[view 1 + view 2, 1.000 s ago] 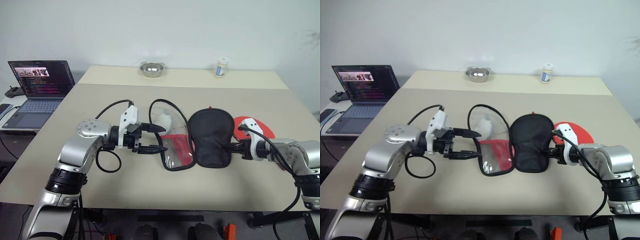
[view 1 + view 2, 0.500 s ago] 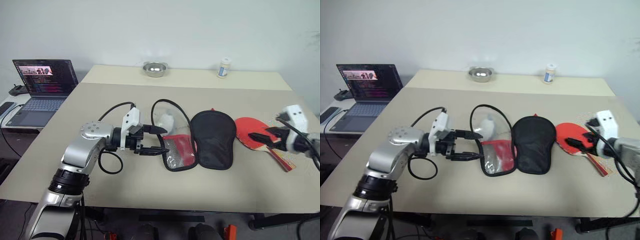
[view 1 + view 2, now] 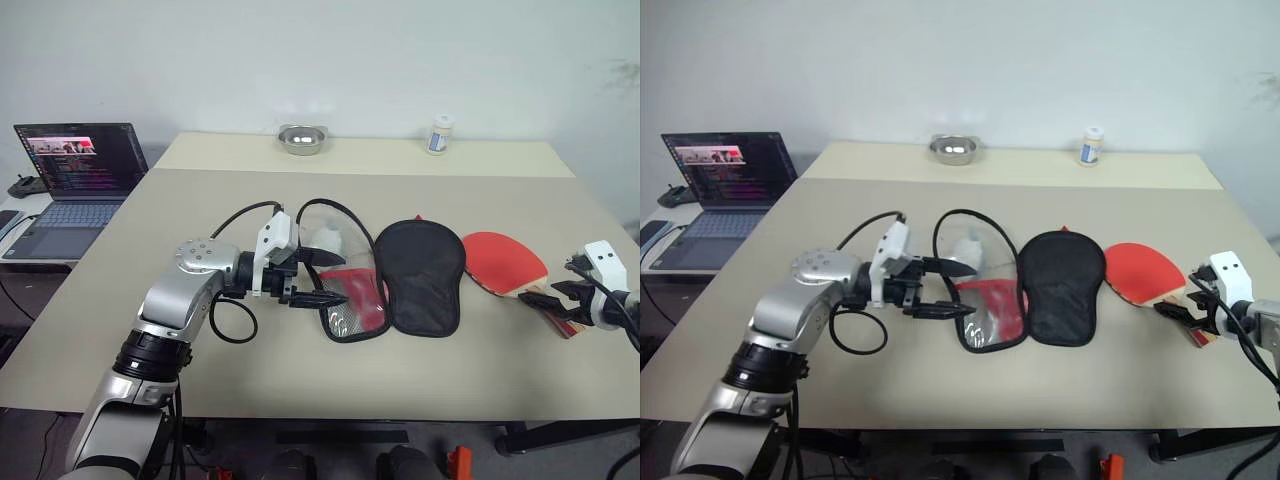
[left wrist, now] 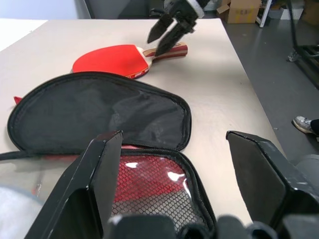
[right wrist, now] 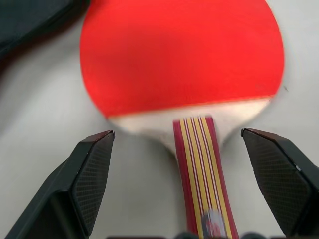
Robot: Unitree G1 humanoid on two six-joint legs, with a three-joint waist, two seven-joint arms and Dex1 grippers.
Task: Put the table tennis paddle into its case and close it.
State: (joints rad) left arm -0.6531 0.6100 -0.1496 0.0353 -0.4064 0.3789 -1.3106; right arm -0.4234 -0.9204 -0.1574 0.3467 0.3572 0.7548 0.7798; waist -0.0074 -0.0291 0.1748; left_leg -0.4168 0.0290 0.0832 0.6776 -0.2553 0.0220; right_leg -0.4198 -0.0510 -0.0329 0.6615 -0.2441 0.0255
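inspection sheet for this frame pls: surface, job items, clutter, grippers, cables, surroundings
Surface: beige table, two joined tops.
Job's things: case lying unzipped, both halves flat; table tennis paddle flat on the table right of it, outside it.
Clutter: metal bowl, small bottle at far edge.
Grippers: left gripper open at the case's clear half; right gripper open over paddle handle.
Cables: black loops on both arms.
Surroundings: open laptop on side desk.
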